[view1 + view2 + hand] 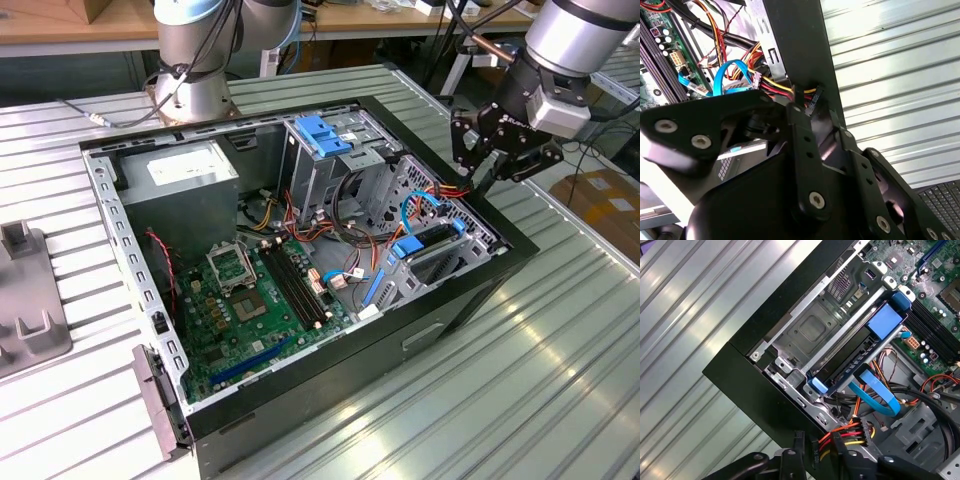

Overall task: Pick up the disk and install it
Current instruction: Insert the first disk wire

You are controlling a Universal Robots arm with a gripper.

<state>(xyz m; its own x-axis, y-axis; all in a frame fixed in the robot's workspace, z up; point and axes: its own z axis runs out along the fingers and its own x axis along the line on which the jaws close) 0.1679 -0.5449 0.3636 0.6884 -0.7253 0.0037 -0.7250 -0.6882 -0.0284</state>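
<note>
the disk (pixel 432 248) sits in the drive bay at the case corner, blue rails showing — below the pincer (pixel 492 158) and inboard of it, long axis along the case's front wall. pincer fingers stand narrow around a power connector (pixel 866 432); whether they grip it, cannot tell. disk's far end is hidden in the bay.

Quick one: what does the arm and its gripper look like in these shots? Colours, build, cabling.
The arm is a silver-grey metal tube with light grey joint housings, and its base joint carries a pale blue cap. A grey wrist block sits above the matte black gripper. In the second wrist view the gripper's fingers are flat black linkage bars pinned with silver screws. Dark cables run along the wrist.
</note>
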